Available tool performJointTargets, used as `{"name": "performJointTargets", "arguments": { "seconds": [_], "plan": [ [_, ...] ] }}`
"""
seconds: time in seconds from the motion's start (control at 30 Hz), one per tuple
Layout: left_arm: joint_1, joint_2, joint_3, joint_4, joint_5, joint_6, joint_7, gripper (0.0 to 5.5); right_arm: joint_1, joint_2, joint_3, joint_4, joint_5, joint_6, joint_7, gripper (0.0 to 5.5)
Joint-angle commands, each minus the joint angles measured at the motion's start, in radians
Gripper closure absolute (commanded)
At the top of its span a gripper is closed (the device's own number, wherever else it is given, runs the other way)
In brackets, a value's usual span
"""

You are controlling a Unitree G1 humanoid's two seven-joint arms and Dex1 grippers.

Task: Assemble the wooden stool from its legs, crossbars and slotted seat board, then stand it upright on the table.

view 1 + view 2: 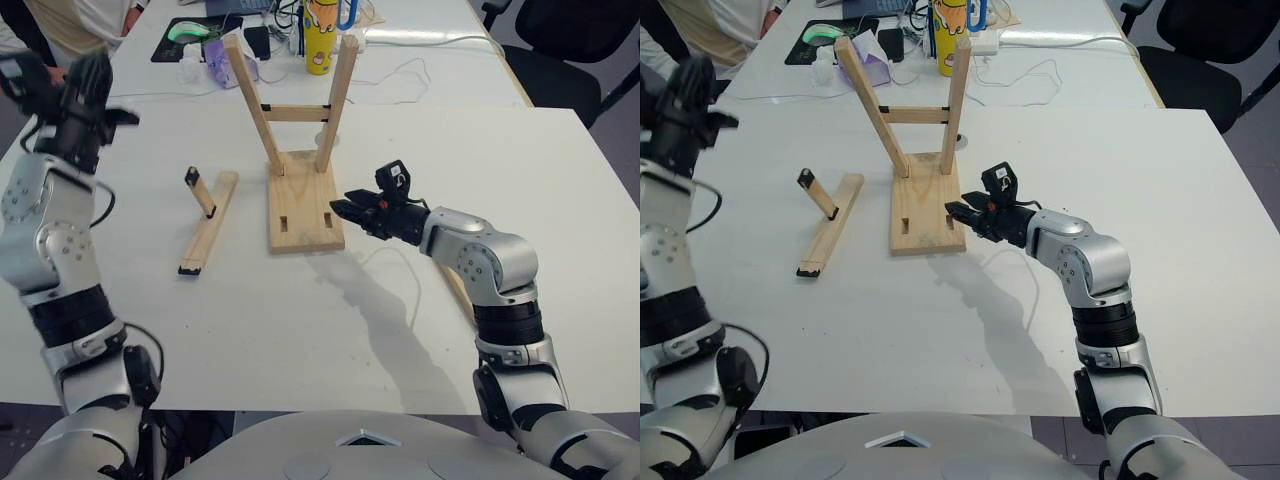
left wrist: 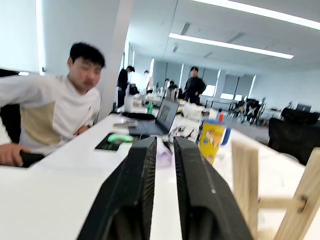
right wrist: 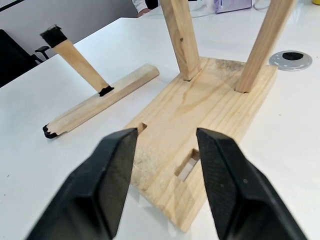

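Observation:
The slotted seat board (image 1: 305, 205) lies flat on the white table. Two legs (image 1: 255, 100) (image 1: 338, 100) stand in its far end, joined by a crossbar (image 1: 295, 113). Its two near slots (image 3: 187, 164) are empty. To its left lies a loose leg (image 1: 210, 220) with a short crossbar stub (image 1: 200, 190) sticking up. My right gripper (image 1: 342, 209) is open and low over the table at the board's near right corner, its fingers (image 3: 115, 175) spread before the board (image 3: 210, 110). My left gripper (image 2: 165, 145) is shut on nothing, raised at the far left (image 1: 90, 75).
A wooden strip (image 1: 458, 287) lies partly hidden under my right forearm. On the table behind the stool are a yellow cup (image 1: 320, 40), a purple item (image 1: 225, 62), cables and a mouse pad (image 1: 185, 30). A black chair (image 1: 570, 50) stands far right.

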Motion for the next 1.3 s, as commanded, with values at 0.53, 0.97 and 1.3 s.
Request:
{"name": "performJointTargets", "arguments": {
  "seconds": [0.53,0.97,1.3],
  "plan": [
    [0.33,0.025,-0.224,-0.083,0.045,0.265,-0.105,1.94,0.004,-0.008,-0.009,-0.017,0.0,0.014,-0.003,3.33],
    [0.308,-0.029,-0.366,0.025,0.199,0.123,-0.103,2.29,-0.018,-0.012,-0.004,0.0,-0.002,0.01,0.01,3.33],
    [0.304,-0.065,-0.385,0.084,0.226,0.088,-0.105,3.37,-0.036,-0.013,-0.004,0.015,-0.003,0.007,0.017,3.33]
  ]
}}
